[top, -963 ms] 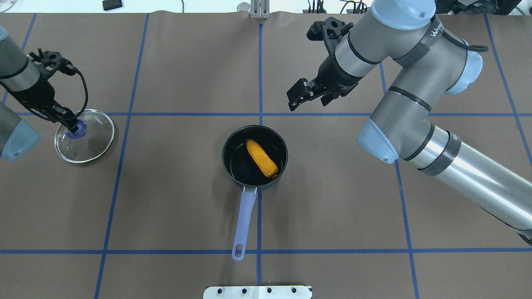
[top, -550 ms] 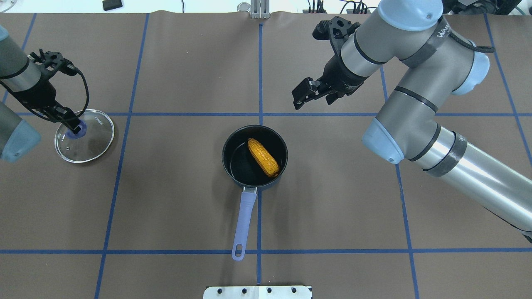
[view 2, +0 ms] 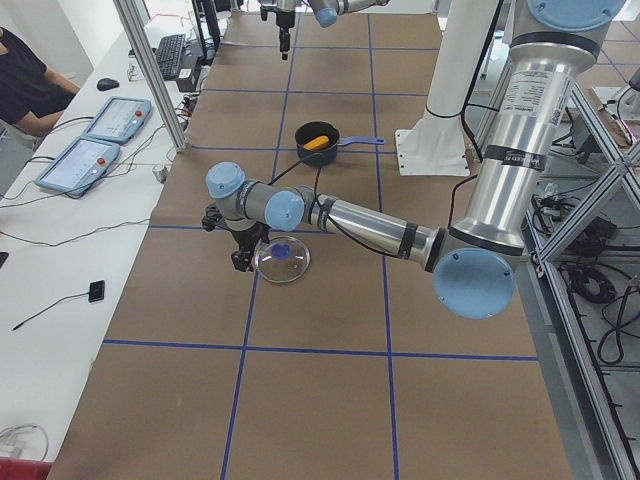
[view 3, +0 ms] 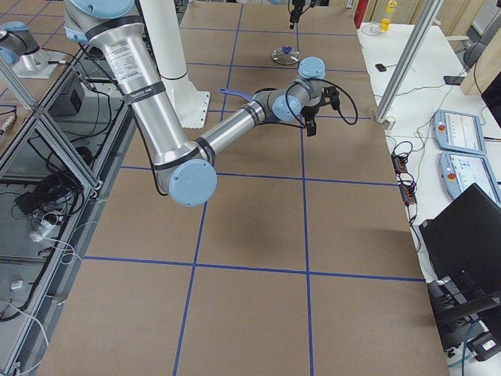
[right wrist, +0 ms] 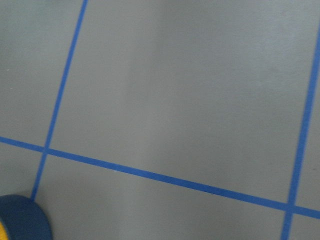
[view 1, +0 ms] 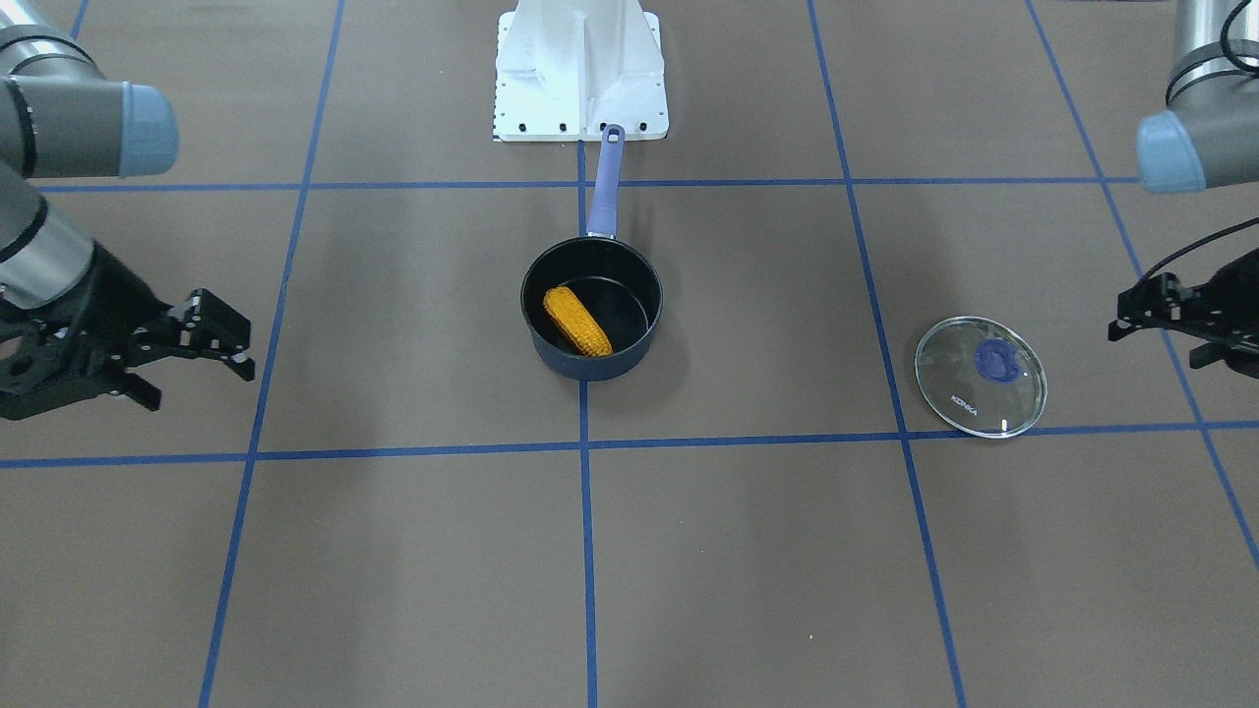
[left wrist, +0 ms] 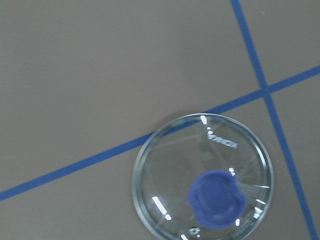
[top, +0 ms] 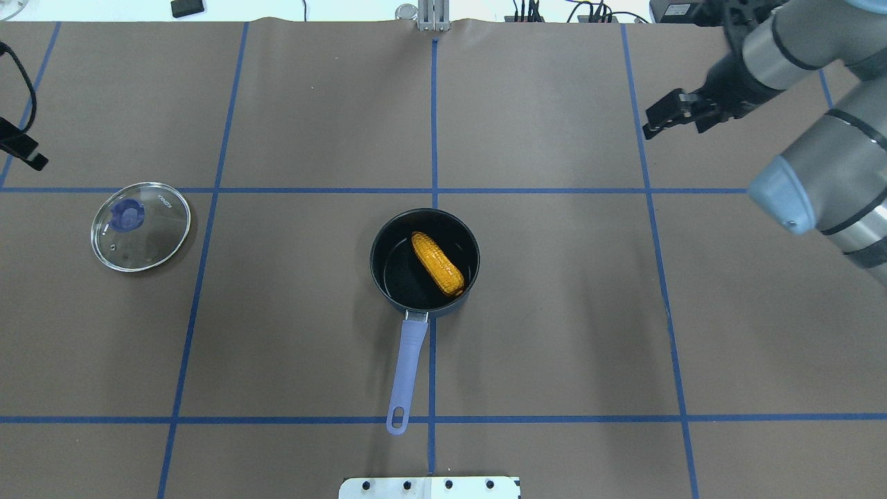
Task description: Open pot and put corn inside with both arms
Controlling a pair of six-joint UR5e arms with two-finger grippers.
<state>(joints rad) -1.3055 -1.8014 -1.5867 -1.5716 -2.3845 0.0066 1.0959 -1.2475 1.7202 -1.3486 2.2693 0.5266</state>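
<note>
The navy pot (top: 388,239) stands open at the table's middle, its lavender handle (top: 407,371) toward the robot. The corn (top: 438,263) lies inside it, also seen in the front view (view 1: 578,322). The glass lid (top: 141,226) lies flat on the table to the left, apart from the pot; it shows in the lower right of the left wrist view (left wrist: 205,180). My left gripper (view 1: 1151,339) is open and empty, raised beside the lid, at the overhead view's left edge (top: 24,151). My right gripper (top: 658,119) is open and empty, far right of the pot (view 1: 236,344).
The white base bracket (view 1: 580,74) sits just behind the pot handle's end. Blue tape lines cross the brown table cover. The right wrist view shows only the pot's rim (right wrist: 20,220) in its corner. Monitors and pendants lie on side benches off the table.
My left gripper let go of the lid's knob and drew back to the left, leaving the lid on the table. My right gripper moved far to the right, away from the pot.
</note>
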